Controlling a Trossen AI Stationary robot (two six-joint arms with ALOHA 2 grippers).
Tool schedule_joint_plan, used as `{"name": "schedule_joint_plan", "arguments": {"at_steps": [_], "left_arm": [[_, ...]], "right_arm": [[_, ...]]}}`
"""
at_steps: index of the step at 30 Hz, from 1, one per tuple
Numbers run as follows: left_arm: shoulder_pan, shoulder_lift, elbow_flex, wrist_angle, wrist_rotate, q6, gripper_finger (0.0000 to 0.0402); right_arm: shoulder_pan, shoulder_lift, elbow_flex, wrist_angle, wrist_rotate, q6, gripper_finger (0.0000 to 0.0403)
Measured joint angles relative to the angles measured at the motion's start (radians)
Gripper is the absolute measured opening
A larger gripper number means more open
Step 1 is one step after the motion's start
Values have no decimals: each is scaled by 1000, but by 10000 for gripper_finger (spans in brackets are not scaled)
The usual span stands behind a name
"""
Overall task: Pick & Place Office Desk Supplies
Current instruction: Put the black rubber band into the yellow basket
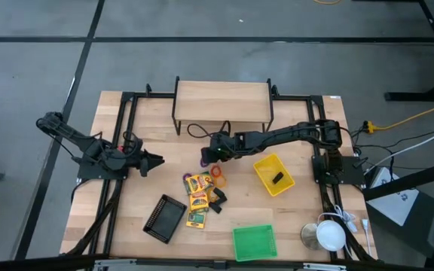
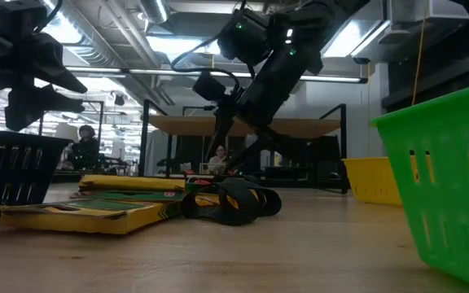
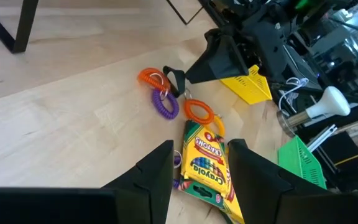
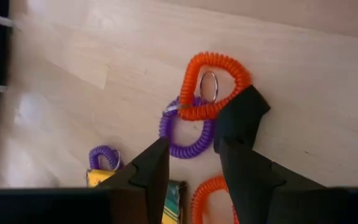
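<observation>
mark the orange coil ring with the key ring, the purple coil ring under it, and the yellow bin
orange coil ring [image 4: 194,71], right wrist view, on the coil's upper left curve.
purple coil ring [image 4: 188,149], right wrist view, on its lower arc.
yellow bin [image 1: 264,178], high view, on its left wall.

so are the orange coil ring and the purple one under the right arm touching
Touching. In the right wrist view the orange coil ring lies across the top of the purple coil ring, their loops overlapping with no wood showing between them.
</observation>
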Motion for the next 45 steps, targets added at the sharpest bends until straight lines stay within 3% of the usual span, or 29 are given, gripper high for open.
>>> {"name": "schedule_joint_plan", "arguments": {"at_steps": [11, 21, 30, 34, 40, 45], "left_arm": [[0, 0, 0, 0, 0, -7, 150], [0, 0, 0, 0, 0, -11, 150], [0, 0, 0, 4, 1, -11, 150], [0, 0, 0, 4, 0, -15, 150], [0, 0, 0, 4, -2, -18, 150], [0, 0, 0, 9, -2, -19, 150]], "right_arm": [[-5, 0, 69, -179, 4, -43, 160], [-21, 21, 70, -149, 13, -54, 155], [-20, 90, 70, -87, -50, -37, 151], [-24, 91, 70, -90, -43, -38, 115], [-24, 91, 70, -89, -44, -48, 13], [-24, 79, 77, -102, -78, -57, 9]]}}
